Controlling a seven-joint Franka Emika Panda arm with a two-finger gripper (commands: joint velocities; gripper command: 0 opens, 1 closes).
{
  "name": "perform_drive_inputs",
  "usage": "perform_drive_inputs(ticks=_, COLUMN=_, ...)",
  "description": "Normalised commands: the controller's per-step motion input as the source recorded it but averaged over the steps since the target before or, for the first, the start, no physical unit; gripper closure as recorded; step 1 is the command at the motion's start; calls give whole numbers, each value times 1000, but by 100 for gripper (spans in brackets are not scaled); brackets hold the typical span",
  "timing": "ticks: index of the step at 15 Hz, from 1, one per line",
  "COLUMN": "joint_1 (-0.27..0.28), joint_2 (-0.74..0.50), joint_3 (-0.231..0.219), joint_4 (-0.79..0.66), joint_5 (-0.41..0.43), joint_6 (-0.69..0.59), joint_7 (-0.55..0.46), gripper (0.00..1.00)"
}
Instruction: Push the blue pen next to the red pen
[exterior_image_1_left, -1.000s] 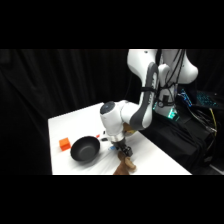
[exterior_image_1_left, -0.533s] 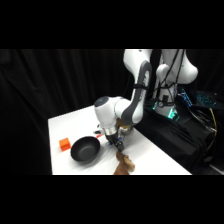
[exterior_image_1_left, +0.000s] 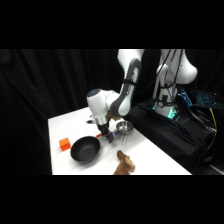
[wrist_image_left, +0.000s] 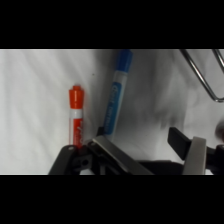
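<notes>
My claw (exterior_image_1_left: 107, 136) is lowered to the white table (exterior_image_1_left: 150, 155), between the black pan (exterior_image_1_left: 85, 150) and the small metal cup (exterior_image_1_left: 124, 128). Claw state: spread apart, holding nothing — in the wrist view one finger (wrist_image_left: 115, 157) sits at lower centre and the other at lower right, with bare table between them.

The blue pen (wrist_image_left: 116, 95) lies flat on the table, running from the top of the wrist view down to the tip of my lower-centre finger, which touches or nearly touches its lower end; contact cannot be confirmed. The red pen (wrist_image_left: 75, 117) lies flat just beside it, on its left in the wrist view — the two pens are close and roughly parallel, the blue one tilted slightly, with a narrow strip of table between them.

Other items: an orange block (exterior_image_1_left: 64, 144) beside the pan, a brown object (exterior_image_1_left: 125, 162) at the table's near edge, and a curved metal rim (wrist_image_left: 202, 75) at the wrist view's upper right.
</notes>
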Motion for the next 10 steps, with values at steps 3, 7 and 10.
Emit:
perform_drive_inputs(ticks=3, joint_1=-124, joint_2=-417, joint_3=-29, joint_4=-124, joint_5=-80, joint_6=-283, joint_7=-207, gripper=0)
perform_drive_inputs(ticks=7, joint_1=-34, joint_2=-516, joint_3=-89, joint_4=-41, joint_5=-105, joint_6=-614, joint_7=-83, gripper=0)
perform_drive_inputs(ticks=10, joint_1=14, joint_2=-390, joint_3=-105, joint_4=234, joint_5=-136, joint_6=-834, joint_7=-23, gripper=0)
